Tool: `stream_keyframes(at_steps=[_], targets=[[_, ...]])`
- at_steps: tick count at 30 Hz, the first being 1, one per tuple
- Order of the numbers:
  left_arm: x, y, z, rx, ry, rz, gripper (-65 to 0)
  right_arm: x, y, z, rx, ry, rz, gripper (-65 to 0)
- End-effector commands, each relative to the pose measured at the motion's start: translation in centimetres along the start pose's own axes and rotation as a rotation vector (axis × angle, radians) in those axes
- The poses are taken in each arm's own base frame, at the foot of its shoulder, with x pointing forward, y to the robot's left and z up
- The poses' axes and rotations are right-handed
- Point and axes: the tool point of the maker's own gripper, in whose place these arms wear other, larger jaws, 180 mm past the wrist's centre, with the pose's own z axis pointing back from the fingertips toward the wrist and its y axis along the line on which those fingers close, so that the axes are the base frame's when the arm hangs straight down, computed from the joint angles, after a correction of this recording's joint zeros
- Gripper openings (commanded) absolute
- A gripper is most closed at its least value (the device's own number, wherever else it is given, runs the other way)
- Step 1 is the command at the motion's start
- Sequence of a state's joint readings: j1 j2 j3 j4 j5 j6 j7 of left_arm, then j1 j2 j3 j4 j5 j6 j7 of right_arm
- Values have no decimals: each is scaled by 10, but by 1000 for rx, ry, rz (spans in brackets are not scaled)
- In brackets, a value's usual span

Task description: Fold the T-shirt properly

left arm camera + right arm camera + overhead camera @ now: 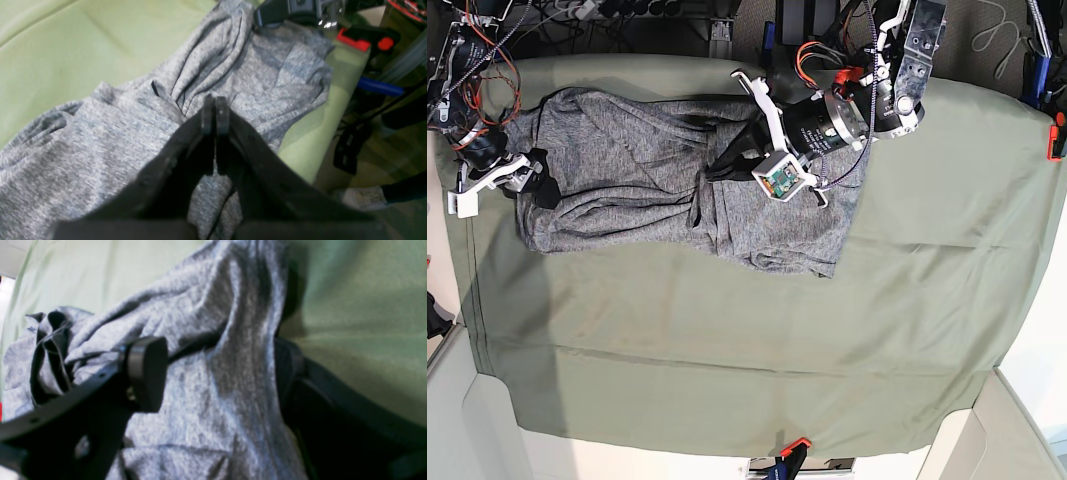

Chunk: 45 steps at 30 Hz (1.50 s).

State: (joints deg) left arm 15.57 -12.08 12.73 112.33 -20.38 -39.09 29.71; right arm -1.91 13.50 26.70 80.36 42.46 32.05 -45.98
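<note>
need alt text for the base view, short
Overhead view: a crumpled grey T-shirt lies across the far part of an olive-green table cloth. The left gripper, shut, sits over the shirt's middle, while the right gripper is at the shirt's edge on the view's left.

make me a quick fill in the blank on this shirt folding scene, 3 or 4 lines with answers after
1. The T-shirt lies crumpled on a cloth coloured ____.
2. The left pincer has its jaws ____.
3. The right pincer, jaws wide apart, has ____ fabric between them.
4. In the base view the shirt sits near the table's ____ edge.

Missing words: green; shut; grey; top
</note>
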Motion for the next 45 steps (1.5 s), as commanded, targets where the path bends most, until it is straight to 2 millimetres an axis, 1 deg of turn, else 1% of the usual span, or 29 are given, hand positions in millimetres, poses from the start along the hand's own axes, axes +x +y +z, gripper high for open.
stream_keyframes(at_steps=[1,3,6,8,9,10,11,14,15,16,20,24,26,29,32,35,38,41,45], targets=[[12,-3,1,-16,-43,-12,-650,7,1,2,4,-2,25,-205],[11,-2,2,-16,-39,-15,-650,7,1,2,4,-2,25,-205],[12,4,5,2,-42,-10,-650,8,2,2,4,-4,26,-205],[13,13,9,26,-49,-2,-650,8,1,2,0,-5,29,-206],[15,17,12,37,-61,11,-650,8,0,2,-4,-5,33,-220],[17,23,15,50,-76,27,-650,9,0,2,-7,-7,35,-262],[20,29,19,63,-92,43,-650,9,0,2,-6,-8,35,-324],[22,49,32,114,-112,86,-650,9,0,2,-5,-10,34,-537],[21,54,37,129,-114,100,-650,10,1,2,-2,-11,33,-600],[20,60,41,144,-111,113,-650,10,1,3,-2,-13,35,-650],[15,79,58,211,-110,147,-650,19,9,5,16,-36,52,-650],[9,97,79,285,-115,174,-650,39,29,12,44,-83,113,-650],[6,105,91,324,-126,196,-650,47,47,14,73,-104,143,-650],[1,118,112,383,-143,230,-650,55,81,16,140,-147,181,-650],[-1,130,131,444,-157,245,-650,53,116,10,213,-160,207,-650],[-1,141,147,483,-155,247,-650,35,160,-5,322,-128,216,-650],[-2,148,158,495,-129,227,-650,14,213,-21,441,-98,226,-650],[0,153,165,500,-103,192,-650,0,266,-30,546,-111,259,-650],[1,158,171,501,-78,161,-650,-18,321,-39,614,-105,348,-650]])
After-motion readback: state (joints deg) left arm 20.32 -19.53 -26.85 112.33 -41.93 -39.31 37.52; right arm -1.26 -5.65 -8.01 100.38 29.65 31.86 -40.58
